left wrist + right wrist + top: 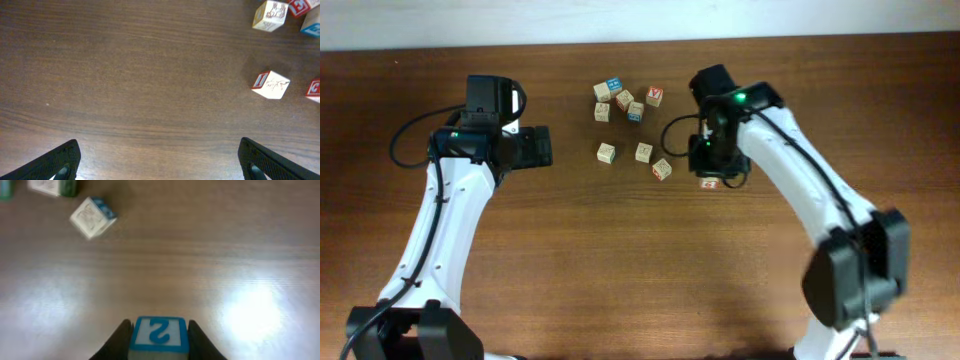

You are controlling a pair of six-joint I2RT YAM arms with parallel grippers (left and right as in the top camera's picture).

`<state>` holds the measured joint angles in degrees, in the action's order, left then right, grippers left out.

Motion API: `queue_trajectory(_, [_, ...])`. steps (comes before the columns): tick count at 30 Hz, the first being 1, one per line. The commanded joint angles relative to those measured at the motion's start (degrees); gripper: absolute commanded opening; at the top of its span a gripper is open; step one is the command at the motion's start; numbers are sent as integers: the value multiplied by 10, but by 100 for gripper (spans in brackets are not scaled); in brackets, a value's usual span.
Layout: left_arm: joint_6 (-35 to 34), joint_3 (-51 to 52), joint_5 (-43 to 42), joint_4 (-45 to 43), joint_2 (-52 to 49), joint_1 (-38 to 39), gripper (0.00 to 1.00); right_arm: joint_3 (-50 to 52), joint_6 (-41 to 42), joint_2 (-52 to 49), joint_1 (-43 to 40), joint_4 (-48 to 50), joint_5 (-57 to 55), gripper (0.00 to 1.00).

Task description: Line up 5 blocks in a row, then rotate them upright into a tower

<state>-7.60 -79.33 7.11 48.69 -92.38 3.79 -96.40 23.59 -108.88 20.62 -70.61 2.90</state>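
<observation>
fingers [197,340] of our right gripper [159,347] close against a block [160,336] between them; we should twist it level, keeping both pads square.

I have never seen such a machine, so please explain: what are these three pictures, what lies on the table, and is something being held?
The top picture looks down on a wooden table with two white robot arms. The other two pictures come from small cameras on each arm's wrist, looking past its own fingers. Small wooden letter cubes lie scattered between the arms, for example one pale cube. The left gripper is open and empty, above bare wood. The right gripper has its two dark fingers on either side of a block with a blue-framed face; they appear to be pressed against it.
</observation>
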Motion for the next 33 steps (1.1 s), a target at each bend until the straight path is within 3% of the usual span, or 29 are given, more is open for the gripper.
queue_trajectory(1, [-7,-10,2,-2,-3,-2,99,26,-7,32,15,-11,-19,18])
queue_trajectory(8, [-7,-10,2,-2,-3,-2,99,289,-2,27,33,183,-4,24])
queue_trajectory(15, [-7,-10,2,-2,-3,-2,99,290,-2,23,29,188,0,46])
queue_trajectory(17, [-7,-10,2,-2,-3,-2,99,281,-11,23,28,186,3,47])
queue_trajectory(20, [-7,-10,2,-2,-3,-2,99,175,-19,23,11,195,32,54])
queue_trajectory(23, [-7,-10,2,-2,-3,-2,99,152,137,9,12,376,32,59])
queue_trajectory(25, [-7,-10,2,-2,-3,-2,99,152,222,-30,17,435,8,61])
queue_trajectory(27, [-7,-10,2,-2,-3,-2,99,152,277,-54,22,437,7,61])
queue_trajectory(33, [-7,-10,2,-2,-3,-2,99,152,314,-102,45,440,0,61])
